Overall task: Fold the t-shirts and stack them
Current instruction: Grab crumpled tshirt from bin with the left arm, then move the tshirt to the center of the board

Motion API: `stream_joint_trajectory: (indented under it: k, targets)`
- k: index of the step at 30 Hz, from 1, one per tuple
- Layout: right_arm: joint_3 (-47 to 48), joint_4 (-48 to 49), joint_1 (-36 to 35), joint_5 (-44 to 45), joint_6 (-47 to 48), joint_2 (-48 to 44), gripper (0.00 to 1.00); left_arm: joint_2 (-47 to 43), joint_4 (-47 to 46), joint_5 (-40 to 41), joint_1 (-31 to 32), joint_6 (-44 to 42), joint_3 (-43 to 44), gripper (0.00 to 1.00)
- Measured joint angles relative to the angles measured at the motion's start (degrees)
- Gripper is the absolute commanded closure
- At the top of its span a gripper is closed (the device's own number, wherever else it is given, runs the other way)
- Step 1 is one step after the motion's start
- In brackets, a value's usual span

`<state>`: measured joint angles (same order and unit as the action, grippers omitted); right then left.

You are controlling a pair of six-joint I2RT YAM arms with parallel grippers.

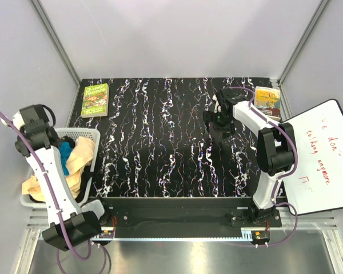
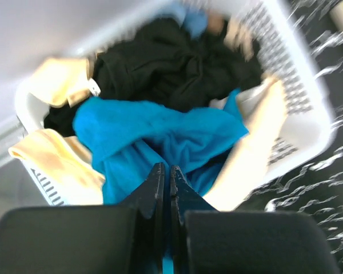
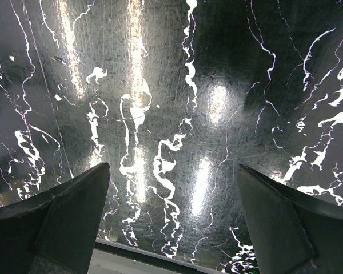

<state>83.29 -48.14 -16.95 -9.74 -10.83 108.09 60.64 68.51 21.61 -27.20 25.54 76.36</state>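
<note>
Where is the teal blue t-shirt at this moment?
In the left wrist view the teal blue t-shirt lies in the white basket, at the left side of the table, beside the black t-shirt.

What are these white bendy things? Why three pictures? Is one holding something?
They are two robot arms bolted to a black marbled table. One camera looks down from above; the others ride on each wrist. The left arm's fingers, over a full white slatted plastic basket, are shut and seem to pinch the teal blue fabric t-shirt. The right arm's fingers are wide open above the table, holding nothing. A green paperback book and a yellow book lie at the far corners.
</note>
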Motion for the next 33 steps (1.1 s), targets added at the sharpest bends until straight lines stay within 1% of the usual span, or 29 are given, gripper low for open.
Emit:
stream_joint_trajectory:
  k: [4,7,9,13,17,21,23,28,33]
  targets:
    - [0.00,-0.02,0.00,-0.04,0.00,0.13,0.00,4.59,1.86,-0.48,0.00,-0.57,11.41,1.00]
    - [0.00,-0.04,-0.11,-0.04,0.02,0.33,0.01,12.39,2.67,-0.63,0.07,-2.38,25.18,1.00]
    - [0.00,-0.09,-0.28,-0.02,0.02,0.37,0.00,17.20,1.29,-0.55,0.59,-3.65,32.96,1.00]
    - [-0.04,-0.20,-0.66,0.04,0.07,0.37,0.00,22.25,-0.15,-0.70,1.68,-5.38,41.20,1.00]
    - [-0.13,-0.20,-0.70,0.44,0.31,0.37,0.00,23.65,-0.24,-2.73,1.90,-6.58,45.05,1.00]
    - [-0.39,-0.09,-0.70,1.16,0.52,0.72,0.00,23.78,-2.91,-10.40,2.34,-7.15,47.91,1.00]
    - [-0.37,0.04,-0.72,1.29,0.50,1.46,0.00,23.67,-5.84,-14.78,3.56,-7.06,48.28,1.00]
    - [1.51,0.22,-0.74,3.10,0.48,3.54,0.00,24.22,-11.67,-23.78,10.08,-5.20,51.95,1.00]
    - [6.23,0.42,-0.79,5.22,0.48,3.52,0.00,25.27,-20.11,-32.46,17.94,-0.59,56.37,1.00]
